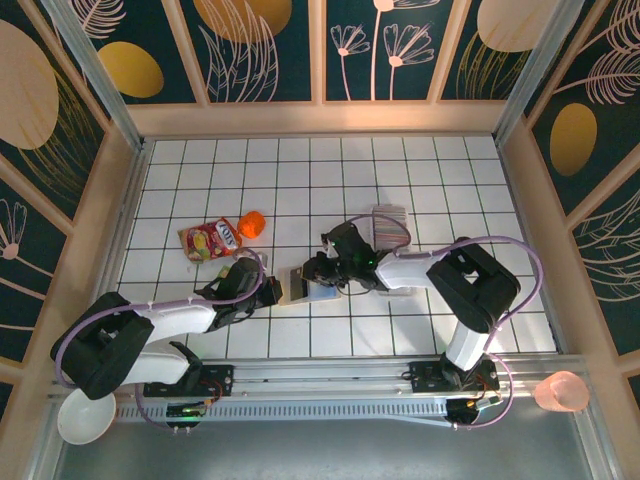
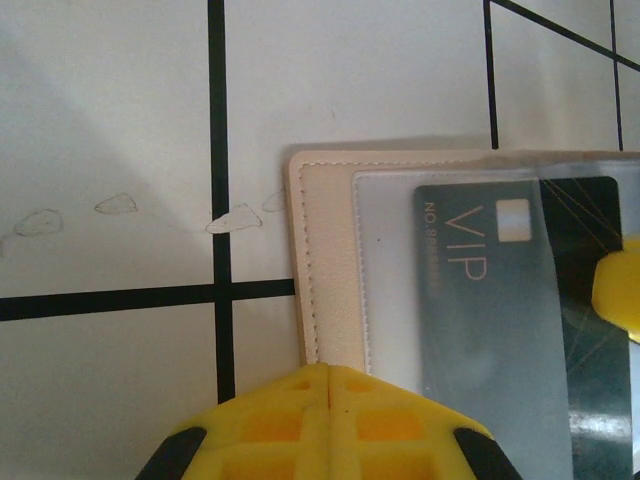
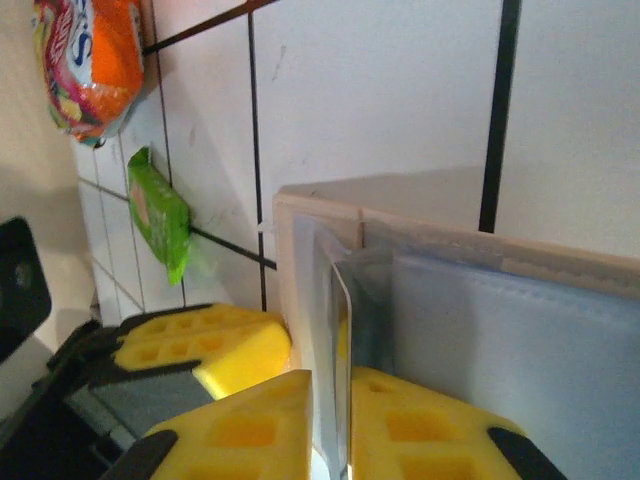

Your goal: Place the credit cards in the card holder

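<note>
Left wrist view: card holder (image 2: 330,260) flat on the white tiled table (image 2: 100,120), beige stitched border up, a dark VIP card (image 2: 480,330) lying partway under its clear window. At the holder's near edge, left gripper (image 2: 325,378), yellow pads pressed together along one seam, tips on or just over the leather; cannot tell whether anything is pinched. At the card's far end, one yellow finger (image 2: 615,290) of the other arm.

Right wrist view, unlike the left: holder edge-on, grey-blue lining, right gripper (image 3: 335,390) nipped thinly on a sheet seen edge-on, apparently that card. Beyond, near the holder, a green packet (image 3: 160,215) and an orange-red snack bag (image 3: 90,60).

Top external view: holder near the table's middle, between both grippers, partly hidden by the right wrist; other credit cards (image 1: 388,220) stacked behind that wrist, apart from the holder; an orange lump (image 1: 251,224) beside the snack bag; white bowl (image 1: 85,420) and pink cup (image 1: 562,392) off the tiles by the arm bases. Both arms low, forearms angled toward each other.
</note>
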